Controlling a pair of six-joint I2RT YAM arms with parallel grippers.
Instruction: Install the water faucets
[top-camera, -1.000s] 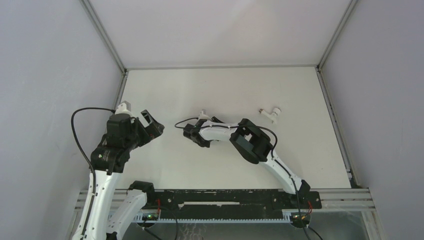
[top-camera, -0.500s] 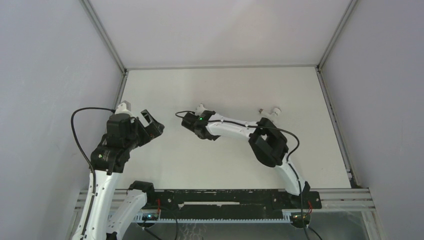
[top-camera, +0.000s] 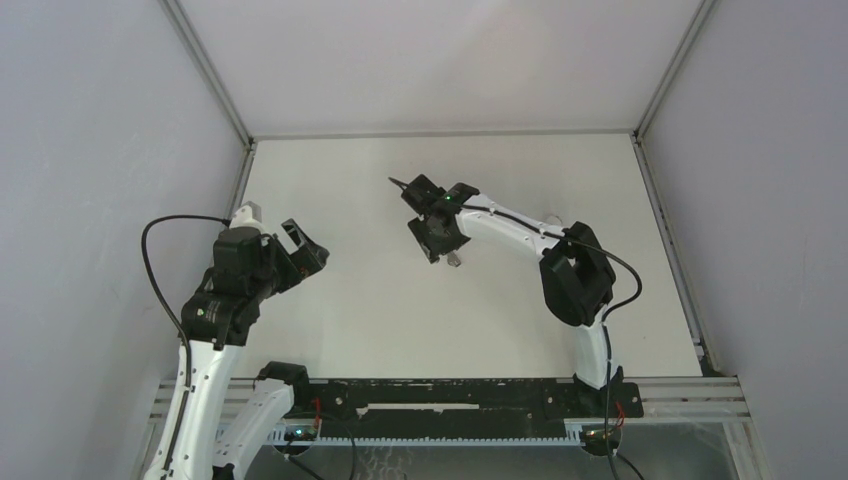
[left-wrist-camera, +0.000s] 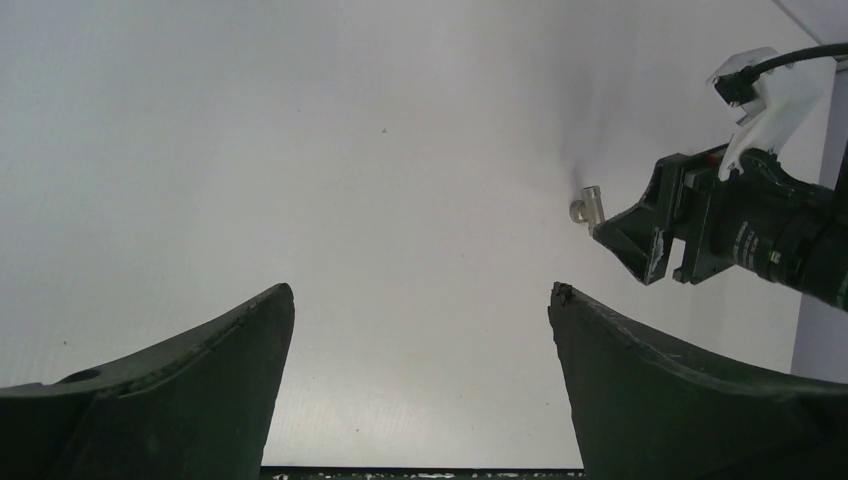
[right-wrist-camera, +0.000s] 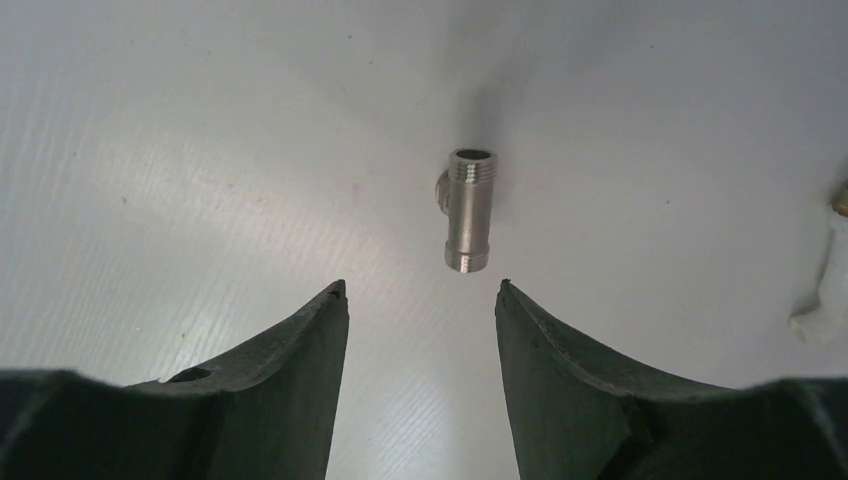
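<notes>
Only writing: small white print on the body of the right end effector (left-wrist-camera: 618, 226), seen from the left wrist view, too small to read. No brand is legible on either part.

The grey metal fitting (right-wrist-camera: 468, 210) is a short brushed-silver tube with ribbed threaded bands at both ends. Its far end shows an open bore, and a stub sticks out of its left side near that end. It lies flat on the white surface (top-camera: 350, 320) near the middle, just beyond the fingertips of the right end effector (right-wrist-camera: 422, 290) and in line with the gap between them, touching neither. In the top view the fitting (top-camera: 454, 261) sits just beside the right end effector (top-camera: 441, 250), on its near side.

The white tap piece (right-wrist-camera: 822, 300) is cut off at the right edge of the right wrist view. It is white plastic with a brass-coloured tip, lying on the surface, apart from the fitting.

The right end effector's jaws are parted to a medium gap and hold nothing.

The left end effector (left-wrist-camera: 420, 295) is spread wide and holds nothing, over the left side of the surface (top-camera: 308, 245), well apart from both parts.
</notes>
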